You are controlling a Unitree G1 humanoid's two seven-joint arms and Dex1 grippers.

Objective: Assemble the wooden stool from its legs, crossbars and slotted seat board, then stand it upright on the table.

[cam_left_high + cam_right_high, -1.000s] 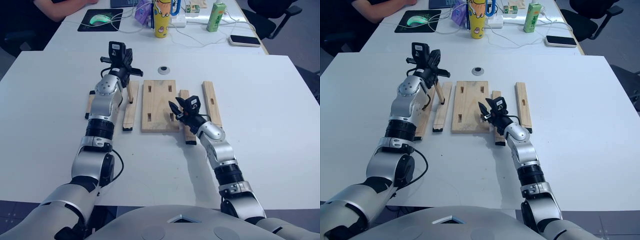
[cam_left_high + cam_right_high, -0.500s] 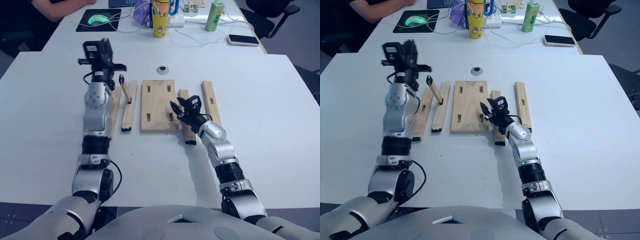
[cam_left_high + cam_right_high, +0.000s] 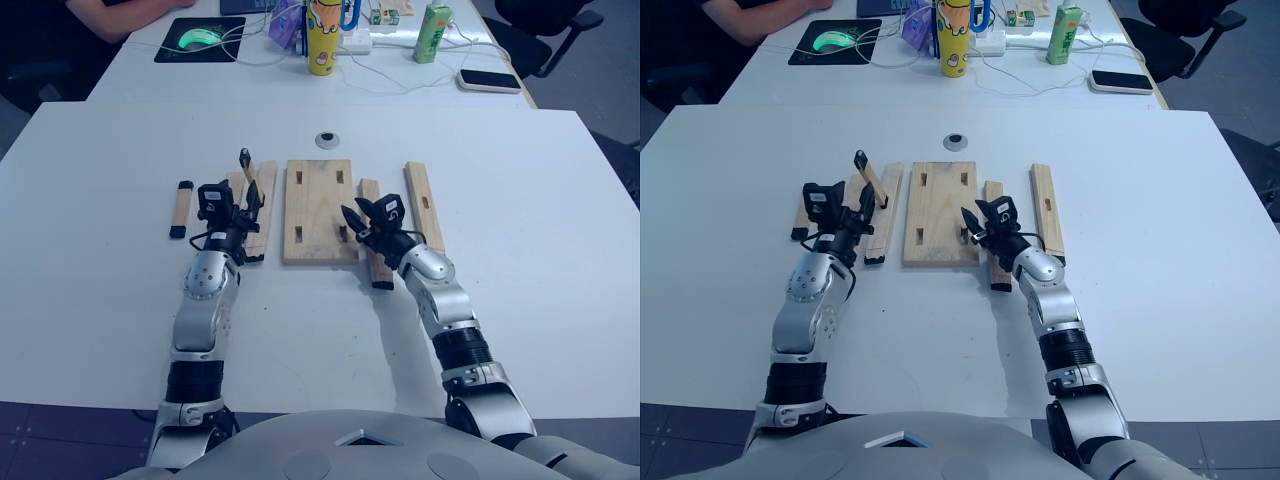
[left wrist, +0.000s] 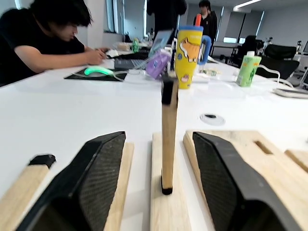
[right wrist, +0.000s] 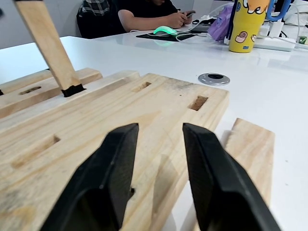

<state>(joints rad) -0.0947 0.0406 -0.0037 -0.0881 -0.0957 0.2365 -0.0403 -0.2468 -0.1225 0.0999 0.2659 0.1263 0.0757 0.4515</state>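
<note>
The slotted seat board (image 3: 318, 210) lies flat mid-table. Left of it lie two leg planks (image 3: 264, 205); a crossbar (image 3: 245, 165) stands tilted on end, planted in one of them. A short bar with dark ends (image 3: 180, 208) lies farther left. My left gripper (image 3: 240, 208) hovers low at the near part of these planks, open, the standing crossbar (image 4: 168, 139) ahead between its fingers, untouched. To the board's right lie two more leg (image 3: 424, 205) planks. My right gripper (image 3: 352, 222) is open over the board's near right slot (image 5: 31, 151), holding nothing.
A round metal grommet (image 3: 326, 139) sits in the table beyond the board. On the far table stand a yellow cup (image 3: 322, 40), a green carton (image 3: 432, 35), a phone (image 3: 488, 80) and a mouse on a pad (image 3: 200, 40). White tabletop lies bare near me.
My left gripper let go of the crossbar's top, swung left, then drew back toward me and dropped low behind the planks. The crossbar stays standing. The right arm kept still.
</note>
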